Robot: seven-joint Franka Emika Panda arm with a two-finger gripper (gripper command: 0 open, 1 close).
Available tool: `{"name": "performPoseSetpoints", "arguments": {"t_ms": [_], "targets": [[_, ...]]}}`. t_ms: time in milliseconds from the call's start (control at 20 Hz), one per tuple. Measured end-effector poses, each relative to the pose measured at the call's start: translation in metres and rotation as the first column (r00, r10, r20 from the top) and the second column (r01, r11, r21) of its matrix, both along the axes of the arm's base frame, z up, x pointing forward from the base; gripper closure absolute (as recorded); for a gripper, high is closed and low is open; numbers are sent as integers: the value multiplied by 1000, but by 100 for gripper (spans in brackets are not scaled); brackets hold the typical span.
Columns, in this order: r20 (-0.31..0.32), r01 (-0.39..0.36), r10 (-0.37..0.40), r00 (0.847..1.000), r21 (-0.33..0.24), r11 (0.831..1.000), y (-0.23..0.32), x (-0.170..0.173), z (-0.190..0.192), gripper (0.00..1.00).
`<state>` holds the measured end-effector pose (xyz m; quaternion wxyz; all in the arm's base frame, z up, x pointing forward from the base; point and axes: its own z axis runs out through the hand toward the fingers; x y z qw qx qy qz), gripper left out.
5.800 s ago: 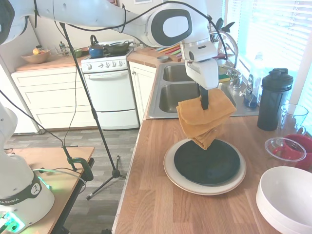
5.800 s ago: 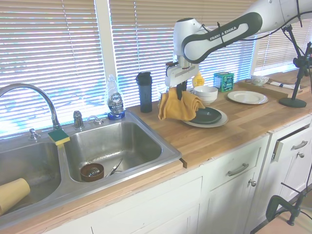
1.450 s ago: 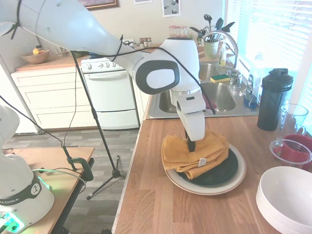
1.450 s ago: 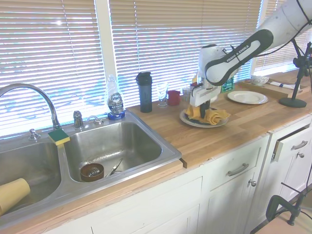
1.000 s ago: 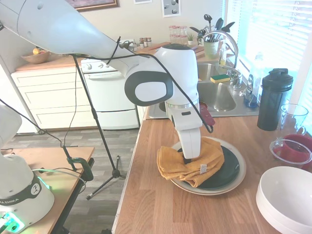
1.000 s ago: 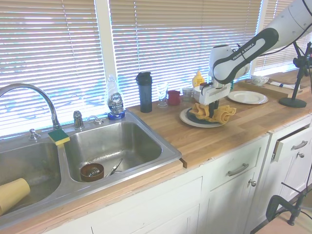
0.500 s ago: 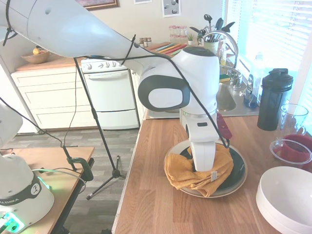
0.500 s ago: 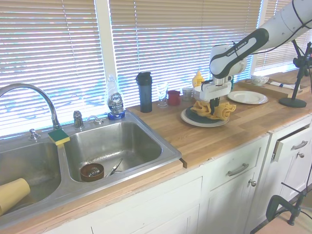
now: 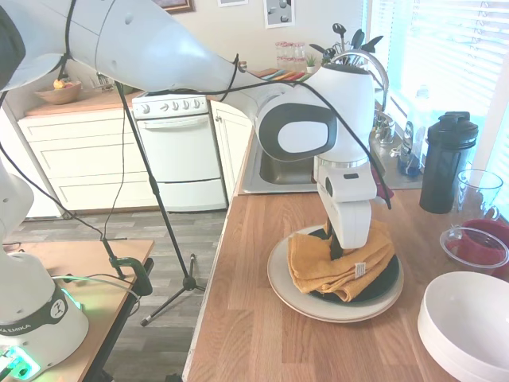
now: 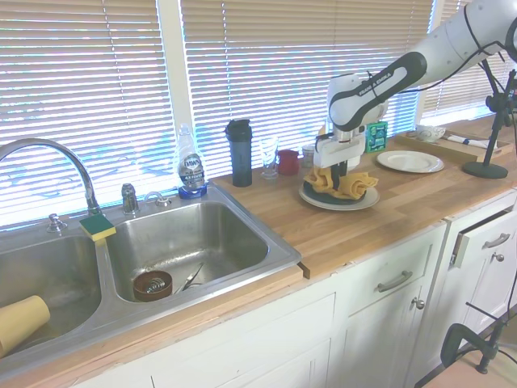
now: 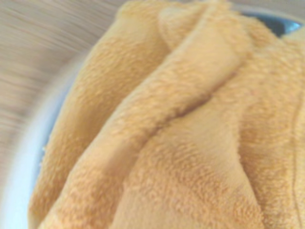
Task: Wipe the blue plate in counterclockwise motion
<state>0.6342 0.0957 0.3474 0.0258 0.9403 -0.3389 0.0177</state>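
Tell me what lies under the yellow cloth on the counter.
The blue plate lies under the yellow cloth, stacked on a larger cream plate. Only the blue plate's edge shows; its covered middle cannot be seen.

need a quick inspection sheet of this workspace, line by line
surface: wooden counter, bare wood showing in front of the plates
job's things: blue plate sits stacked on a cream plate; a folded orange towel lies on it and covers most of it
clutter: white bowls, red cup, clear glass, black shaker bottle, another white plate, dish soap bottle
grippers: hand pressed down into the towel over the plate; fingers closed, their tips down in the cloth
cables: black cable runs along the arm
surroundings: double sink, green sponge, window blinds, white stove
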Motion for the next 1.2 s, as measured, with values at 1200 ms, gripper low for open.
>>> {"name": "performPoseSetpoints", "arguments": {"t_ms": [1200], "targets": [[94,-84,84,992,-4,996,-19,-85,6,100]]}}
